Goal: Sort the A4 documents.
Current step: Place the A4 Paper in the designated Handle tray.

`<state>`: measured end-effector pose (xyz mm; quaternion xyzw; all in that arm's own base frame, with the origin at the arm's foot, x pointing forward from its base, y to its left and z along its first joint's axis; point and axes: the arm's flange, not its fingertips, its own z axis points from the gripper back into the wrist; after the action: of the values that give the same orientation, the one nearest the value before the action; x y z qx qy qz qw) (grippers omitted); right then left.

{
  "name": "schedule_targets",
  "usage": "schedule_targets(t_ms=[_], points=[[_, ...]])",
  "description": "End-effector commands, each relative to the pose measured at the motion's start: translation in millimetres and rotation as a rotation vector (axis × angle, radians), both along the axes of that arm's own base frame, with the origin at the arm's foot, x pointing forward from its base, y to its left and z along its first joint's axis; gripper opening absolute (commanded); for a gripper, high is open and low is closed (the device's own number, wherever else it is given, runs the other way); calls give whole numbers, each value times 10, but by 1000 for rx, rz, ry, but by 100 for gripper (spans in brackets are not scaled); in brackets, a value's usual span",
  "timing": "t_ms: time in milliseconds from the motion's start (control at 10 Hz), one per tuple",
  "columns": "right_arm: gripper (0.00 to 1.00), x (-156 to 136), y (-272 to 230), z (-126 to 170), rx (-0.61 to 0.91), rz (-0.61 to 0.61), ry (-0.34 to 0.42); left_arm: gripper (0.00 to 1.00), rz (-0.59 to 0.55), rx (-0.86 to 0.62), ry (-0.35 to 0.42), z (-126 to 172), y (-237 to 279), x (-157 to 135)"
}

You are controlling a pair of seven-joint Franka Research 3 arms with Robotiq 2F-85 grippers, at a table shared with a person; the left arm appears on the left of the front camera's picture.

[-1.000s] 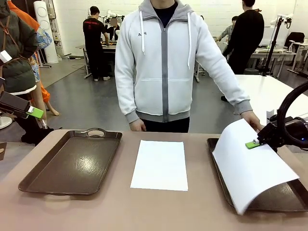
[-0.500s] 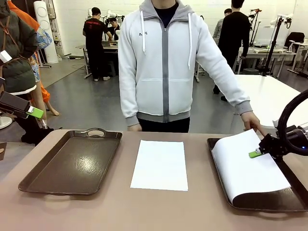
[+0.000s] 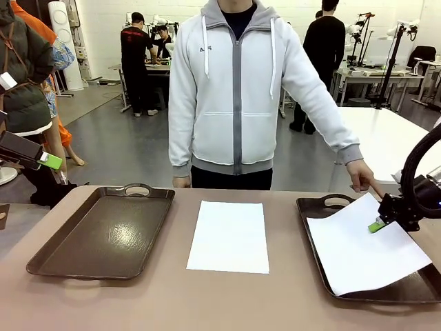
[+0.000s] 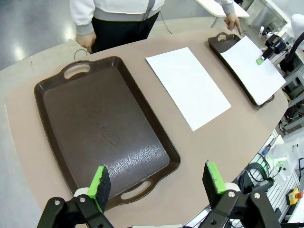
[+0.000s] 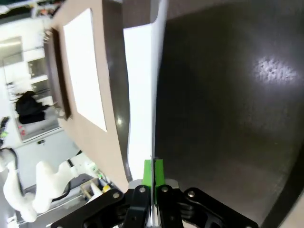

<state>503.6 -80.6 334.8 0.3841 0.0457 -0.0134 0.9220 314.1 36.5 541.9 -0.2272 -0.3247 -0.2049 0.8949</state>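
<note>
One white A4 sheet (image 3: 229,236) lies flat on the table between two dark brown trays. A second sheet (image 3: 362,248) rests almost flat in the right tray (image 3: 318,204). My right gripper (image 3: 377,225) is shut on its far right edge, holding that edge slightly raised. In the right wrist view the pinched sheet (image 5: 140,95) runs edge-on from the closed green pads (image 5: 153,172) over the tray floor (image 5: 223,95). My left gripper (image 4: 156,180) hangs open high above the left tray (image 4: 102,126), with nothing between its fingers. It also appears at the far left edge (image 3: 48,161).
A person in a light grey hoodie stands at the far side, one hand (image 3: 362,181) pointing down by the right tray's far handle. The left tray (image 3: 103,231) holds nothing. Bare table runs along the near edge.
My right gripper moved down and to the right, lowering the curled sheet until it lies nearly flat in the right tray. The left arm and the middle sheet stayed still.
</note>
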Motion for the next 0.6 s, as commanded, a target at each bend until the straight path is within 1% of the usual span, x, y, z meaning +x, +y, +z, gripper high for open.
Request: schedule_targets(t_ms=[0, 200, 400, 500], points=[[1, 92, 27, 83, -34, 2, 12, 100, -15, -13, -4, -6, 12, 3], [1, 172, 72, -1, -44, 30, 36, 100, -15, -13, -4, -6, 12, 3], [1, 198, 76, -20, -48, 21, 12, 100, -15, -13, -4, -6, 12, 3], [1, 209, 58, -54, -52, 9, 14, 100, -15, -13, -4, -6, 12, 3]])
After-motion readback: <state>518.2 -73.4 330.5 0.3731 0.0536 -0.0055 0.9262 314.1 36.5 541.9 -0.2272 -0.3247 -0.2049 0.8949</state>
